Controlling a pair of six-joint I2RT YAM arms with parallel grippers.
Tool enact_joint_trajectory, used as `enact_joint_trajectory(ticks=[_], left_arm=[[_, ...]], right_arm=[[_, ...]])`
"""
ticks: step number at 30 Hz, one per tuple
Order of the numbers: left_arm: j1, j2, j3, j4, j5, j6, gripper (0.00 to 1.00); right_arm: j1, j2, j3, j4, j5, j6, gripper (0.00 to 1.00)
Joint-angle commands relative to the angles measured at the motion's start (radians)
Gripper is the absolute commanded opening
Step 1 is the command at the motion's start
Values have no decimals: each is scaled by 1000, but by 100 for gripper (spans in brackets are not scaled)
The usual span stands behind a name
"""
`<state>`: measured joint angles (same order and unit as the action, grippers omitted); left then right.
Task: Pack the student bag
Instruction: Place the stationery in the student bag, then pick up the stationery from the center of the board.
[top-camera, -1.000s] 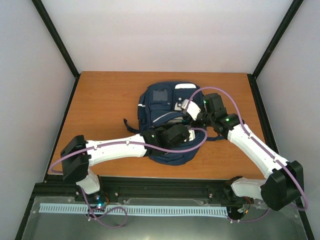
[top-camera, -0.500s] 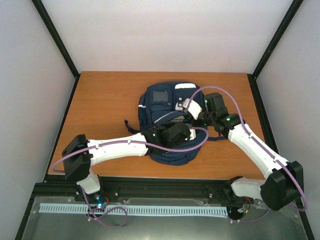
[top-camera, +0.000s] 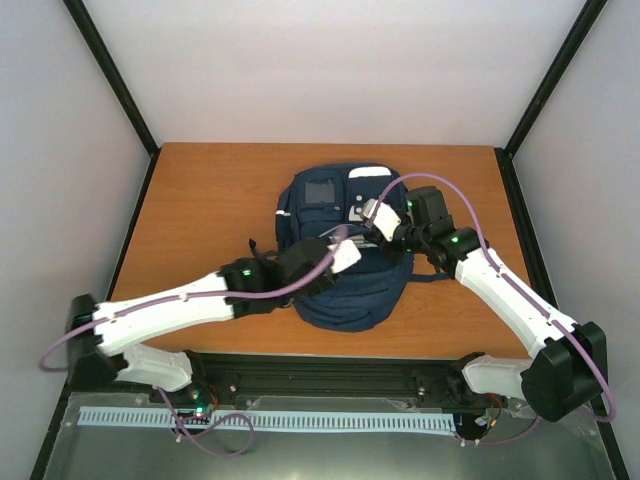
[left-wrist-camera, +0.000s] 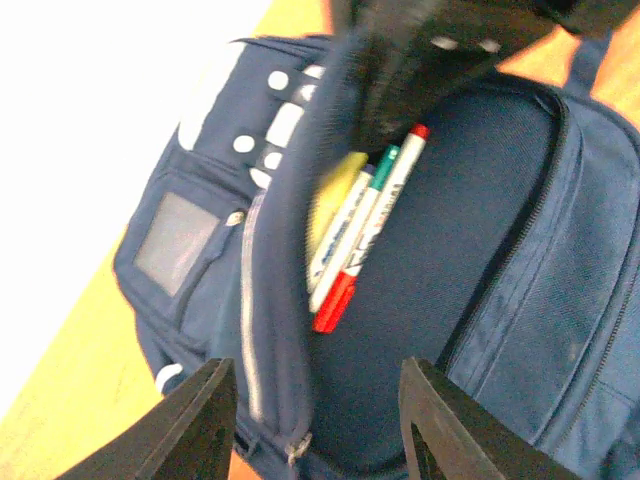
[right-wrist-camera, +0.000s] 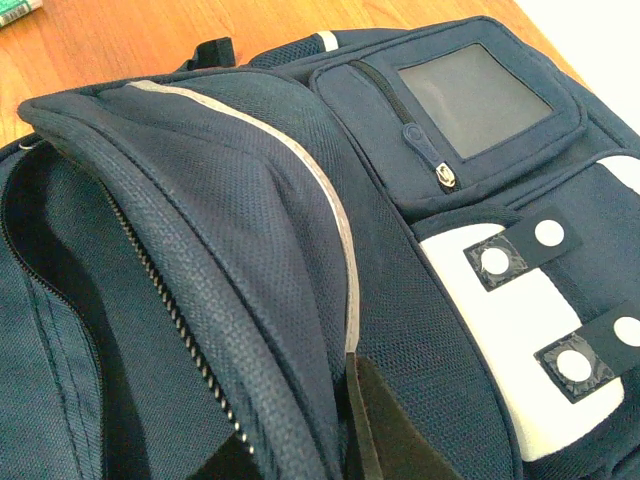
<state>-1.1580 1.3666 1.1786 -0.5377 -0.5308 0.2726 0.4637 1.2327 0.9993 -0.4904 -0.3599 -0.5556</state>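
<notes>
Holding open: the right gripper (top-camera: 368, 220) has its fingers clenched on the upper flap (right-wrist-camera: 250, 220) of the student bag (top-camera: 360, 295), lifting it so the main compartment gapes.
Bag location: flat at the middle of the tabletop (top-camera: 200, 200), front pockets up, between the two arms.
Left gripper (left-wrist-camera: 312, 400): fingers spread with nothing between them, poised just above the opening.
Contents: marker pens (left-wrist-camera: 365, 225) lie side by side under the raised flap; a yellow item beside them is too blurred to name.
Zipper (right-wrist-camera: 170, 300): undone along the flap edge.
Reason for hold: unsupported, the soft flap would likely sag over the opening and block loading.
</notes>
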Motion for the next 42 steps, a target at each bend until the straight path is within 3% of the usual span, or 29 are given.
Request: enact_joint_trajectory(ticks=[1, 8, 12, 16, 19, 20, 23, 31, 42], left_arm=[[29, -146, -64, -41, -23, -270, 49], [259, -181, -81, -220, -84, -631, 53], [504, -161, -104, -319, 20, -835, 54], [713, -145, -173, -329, 174, -940, 56], [808, -119, -233, -324, 282, -991, 72], [833, -110, -251, -318, 305, -1011, 73], [886, -80, -298, -313, 343, -1039, 76], [935, -14, -374, -351, 262, -1171, 78], [939, 0, -430, -295, 252, -1203, 73]], right_arm=[[15, -35, 18, 60, -103, 20, 5], [15, -27, 18, 60, -106, 19, 5], [15, -25, 18, 57, -108, 19, 5], [15, -27, 18, 56, -108, 19, 5], [13, -30, 18, 56, -107, 18, 6], [13, -30, 18, 57, -108, 17, 6], [12, -30, 18, 55, -106, 17, 5], [12, -29, 18, 53, -111, 13, 5], [9, -25, 18, 52, -109, 12, 6]])
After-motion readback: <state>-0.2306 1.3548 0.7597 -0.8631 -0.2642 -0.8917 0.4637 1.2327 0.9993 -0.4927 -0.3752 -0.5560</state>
